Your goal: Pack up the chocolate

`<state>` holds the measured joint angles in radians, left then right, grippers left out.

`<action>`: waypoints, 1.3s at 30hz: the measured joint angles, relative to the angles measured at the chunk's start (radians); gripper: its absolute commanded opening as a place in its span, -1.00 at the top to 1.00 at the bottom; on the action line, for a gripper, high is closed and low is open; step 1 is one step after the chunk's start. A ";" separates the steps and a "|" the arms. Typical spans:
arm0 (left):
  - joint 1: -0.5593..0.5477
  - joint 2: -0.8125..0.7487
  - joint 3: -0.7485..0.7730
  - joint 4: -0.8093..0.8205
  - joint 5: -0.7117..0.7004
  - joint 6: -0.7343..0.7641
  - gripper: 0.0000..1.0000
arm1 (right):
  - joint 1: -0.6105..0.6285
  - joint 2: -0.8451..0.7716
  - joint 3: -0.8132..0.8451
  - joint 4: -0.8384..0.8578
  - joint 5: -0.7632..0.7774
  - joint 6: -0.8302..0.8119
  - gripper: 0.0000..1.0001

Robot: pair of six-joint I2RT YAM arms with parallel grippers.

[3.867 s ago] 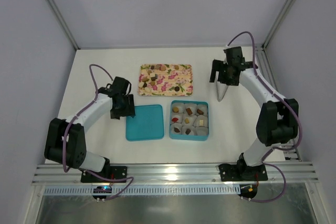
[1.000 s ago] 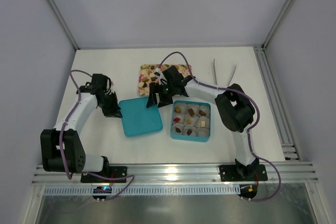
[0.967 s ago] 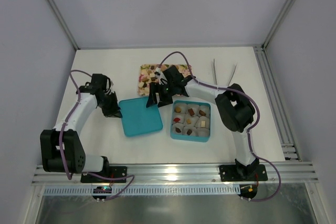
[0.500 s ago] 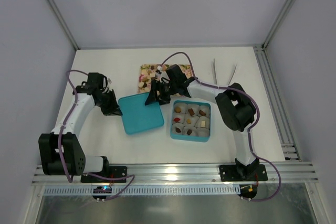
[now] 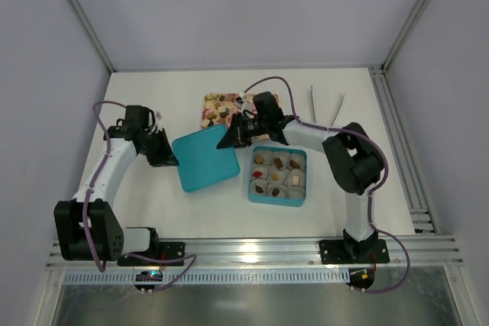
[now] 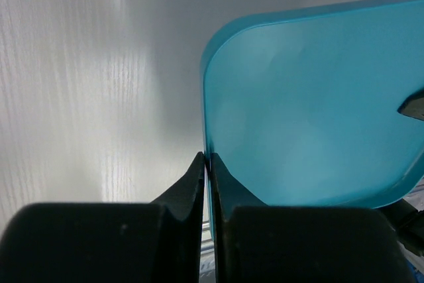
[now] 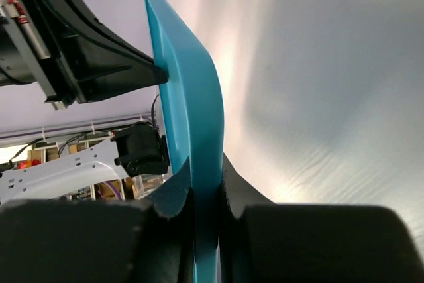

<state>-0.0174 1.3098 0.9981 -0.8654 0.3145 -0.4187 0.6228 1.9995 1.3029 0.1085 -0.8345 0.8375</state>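
Note:
Chocolate pieces [image 5: 276,174] sit in grey-white cups inside an open teal box [image 5: 278,202]; more chocolate [image 5: 220,101] lies on the flowered tray [image 5: 208,118]. The teal lid [image 5: 202,159] is held off the table, tilted, between both arms. My left gripper [image 5: 172,161] is shut on its left rim, seen close at the left gripper [image 6: 207,162] with the lid [image 6: 311,104] stretching away. My right gripper [image 5: 229,141] is shut on the middle of the lid's right edge. The right wrist view shows the right gripper [image 7: 206,169] pinching the lid's edge [image 7: 189,77].
Metal tweezers [image 5: 324,103] lie on the white table at the back right. The right arm reaches over the flowered tray and hides part of it. An aluminium rail [image 5: 252,250] runs along the near edge, and frame posts stand at the back corners.
My right gripper has shut on the lid's right edge. The lid has risen and tilted between the two grippers. The left arm has shifted slightly left.

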 measured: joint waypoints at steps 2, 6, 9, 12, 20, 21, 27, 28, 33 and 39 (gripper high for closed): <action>0.000 -0.011 0.000 0.005 0.001 0.001 0.71 | -0.003 -0.023 -0.006 0.019 -0.003 0.017 0.92; 0.000 -0.050 0.000 0.019 0.000 0.000 0.45 | -0.013 -0.044 -0.020 0.050 -0.012 0.057 0.92; 0.000 -0.075 0.000 0.031 0.000 -0.004 0.18 | -0.029 -0.047 -0.040 0.079 -0.026 0.102 0.92; 0.000 -0.095 0.004 0.044 -0.006 -0.015 -0.07 | -0.046 -0.054 -0.058 0.090 -0.038 0.141 0.92; -0.105 -0.245 0.124 0.085 -0.057 -0.008 -0.43 | -0.112 -0.082 -0.032 -0.029 -0.036 0.150 0.92; -0.156 -0.266 0.146 0.092 -0.082 0.003 -0.43 | -0.118 -0.082 -0.022 -0.050 -0.032 0.143 0.92; -0.579 -0.296 0.239 0.090 -0.357 0.101 -0.53 | -0.150 -0.082 0.043 -0.178 -0.029 0.127 0.92; -0.640 -0.291 0.241 0.087 -0.407 0.116 -0.54 | -0.154 -0.082 0.058 -0.211 -0.028 0.122 0.92; -1.012 -0.203 0.243 0.054 -0.750 0.198 -0.57 | -0.169 -0.082 0.155 -0.347 -0.025 0.079 0.92; -1.235 -0.069 0.243 0.033 -1.014 0.307 -0.59 | -0.180 -0.082 0.180 -0.419 -0.031 0.063 0.92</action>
<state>-1.2522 1.2407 1.2415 -0.8326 -0.6991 -0.1116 0.4427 1.9171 1.4830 -0.3107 -0.8650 0.9001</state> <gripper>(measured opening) 0.792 0.147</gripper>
